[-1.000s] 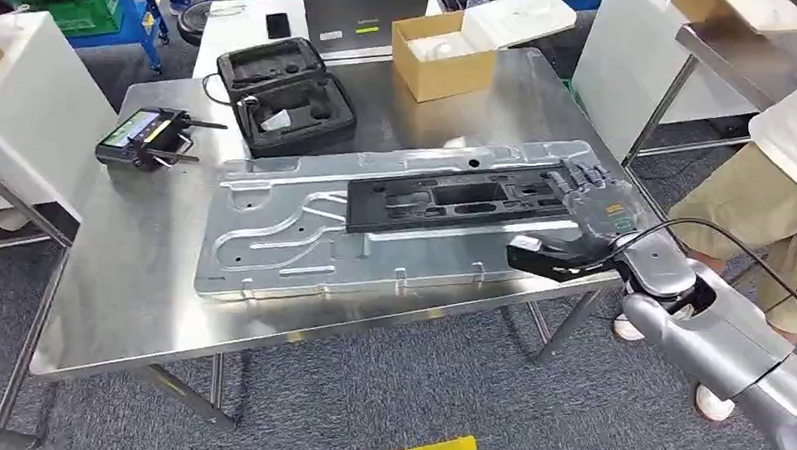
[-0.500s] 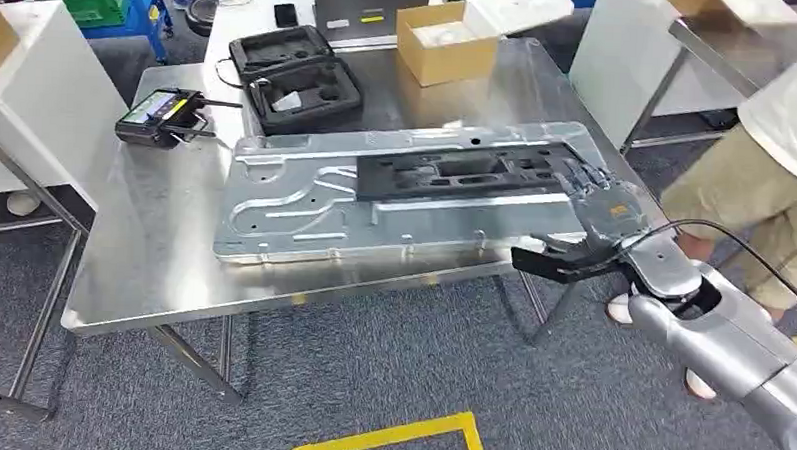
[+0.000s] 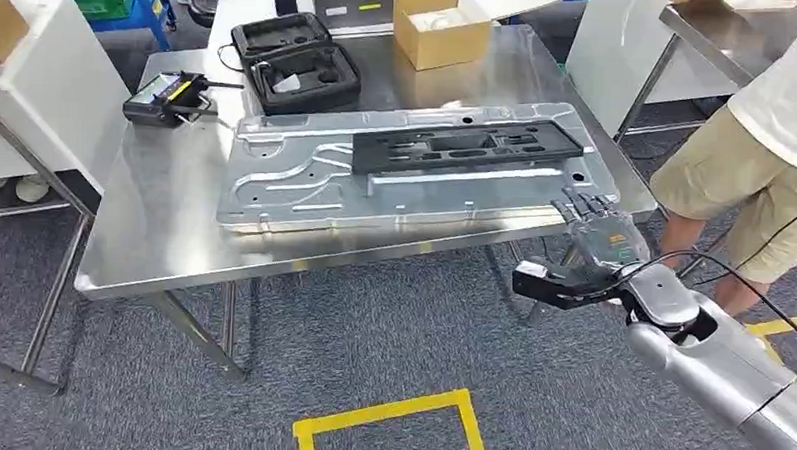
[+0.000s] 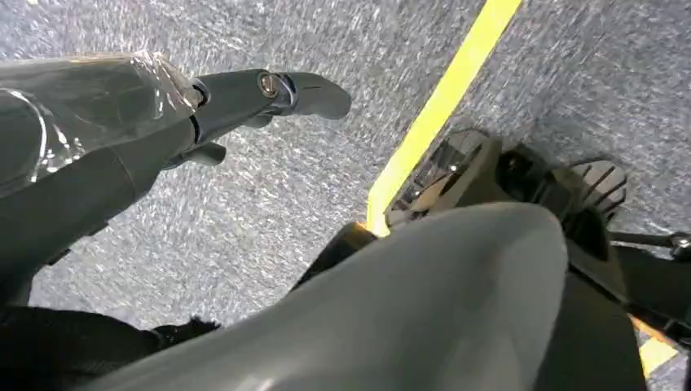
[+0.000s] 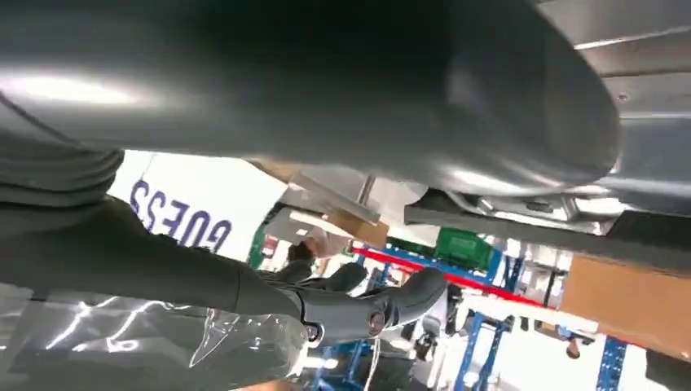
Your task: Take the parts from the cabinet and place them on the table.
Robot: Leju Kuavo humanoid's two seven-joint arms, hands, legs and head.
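My right hand [image 3: 594,242] hangs just off the near right corner of the steel table [image 3: 148,251], released, fingers spread and holding nothing, thumb sticking out toward nine o'clock over the carpet [image 3: 390,355]. The fingertips point to twelve o'clock and reach over the table's near edge, at the near right corner of the big silver panel [image 3: 295,196]. That panel lies flat across the middle of the table, its long near edge running close along the table's front edge and its right end near the right edge. The black frame [image 3: 467,147] rests on top of the panel's far right part, lying lengthwise and well inside the panel's outline. At ten o'clock from the panel sit an open black case [image 3: 295,66] and, nearer the left edge, a handheld controller [image 3: 164,99]; a cardboard box [image 3: 436,36] stands at the far edge at twelve o'clock. A person in khaki shorts [image 3: 745,207] stands at two o'clock from my hand, close beside the table's right side, so room is tight there. Toward six o'clock the floor is open, marked by yellow tape [image 3: 388,425]. My left hand [image 4: 244,98] hangs over the carpet, fingers loosely extended, holding nothing.
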